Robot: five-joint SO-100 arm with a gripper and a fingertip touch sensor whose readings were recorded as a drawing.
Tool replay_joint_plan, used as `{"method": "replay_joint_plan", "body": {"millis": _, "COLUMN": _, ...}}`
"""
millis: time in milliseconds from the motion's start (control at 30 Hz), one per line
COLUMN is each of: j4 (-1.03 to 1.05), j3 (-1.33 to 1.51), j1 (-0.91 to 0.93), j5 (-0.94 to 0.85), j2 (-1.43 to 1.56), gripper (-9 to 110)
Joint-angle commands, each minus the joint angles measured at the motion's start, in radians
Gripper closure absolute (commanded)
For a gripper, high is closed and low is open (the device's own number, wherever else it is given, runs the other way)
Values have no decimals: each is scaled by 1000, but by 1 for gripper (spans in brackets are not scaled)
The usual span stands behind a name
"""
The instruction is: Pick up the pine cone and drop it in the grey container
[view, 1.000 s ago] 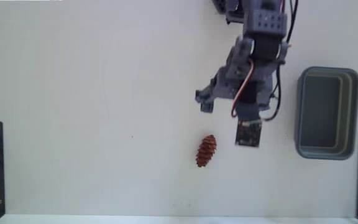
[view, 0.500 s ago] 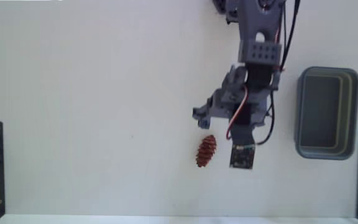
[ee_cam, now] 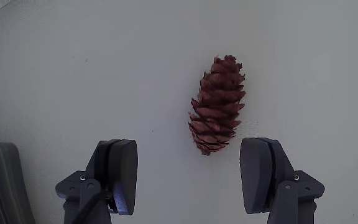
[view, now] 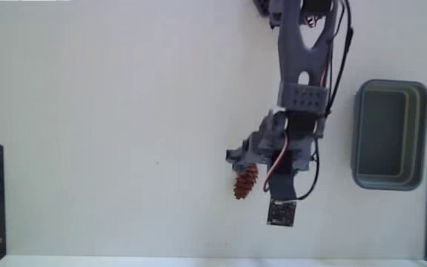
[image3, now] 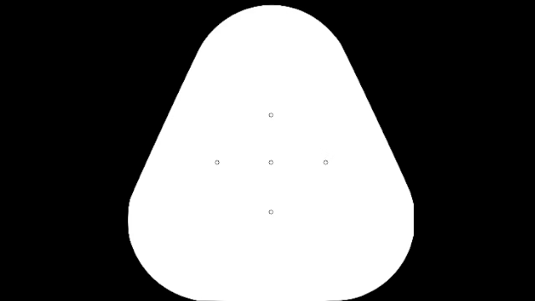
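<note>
Pine cone (view: 245, 181) lay on the white table (view: 110, 133) in the fixed view, low and a little right of centre, its upper end partly covered by the grey arm (view: 299, 67) that reached down from the top edge. The gripper (view: 252, 159) hung over that end of the cone; from this view I could not tell how wide it stood. The grey container (view: 389, 134) sat well apart at the right, upright, its dark inside showing nothing in it.

In the wrist view the pine cone (ee_cam: 217, 104) lay lengthwise on the table, beyond and between the two fingers, nearer the right one. The gripper (ee_cam: 191, 174) stood wide open and held nothing, with neither finger touching the cone.
</note>
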Motion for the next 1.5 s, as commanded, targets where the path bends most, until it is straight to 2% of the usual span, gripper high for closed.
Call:
{"method": "replay_joint_plan", "body": {"millis": 0, "j4": -10, "j3": -58, "j1": 26, "j5": 5, "j2": 31, "gripper": -9}}
{"method": "replay_joint_plan", "body": {"millis": 1467, "j4": -10, "j3": -284, "j1": 66, "j5": 5, "j2": -194, "gripper": -9}}
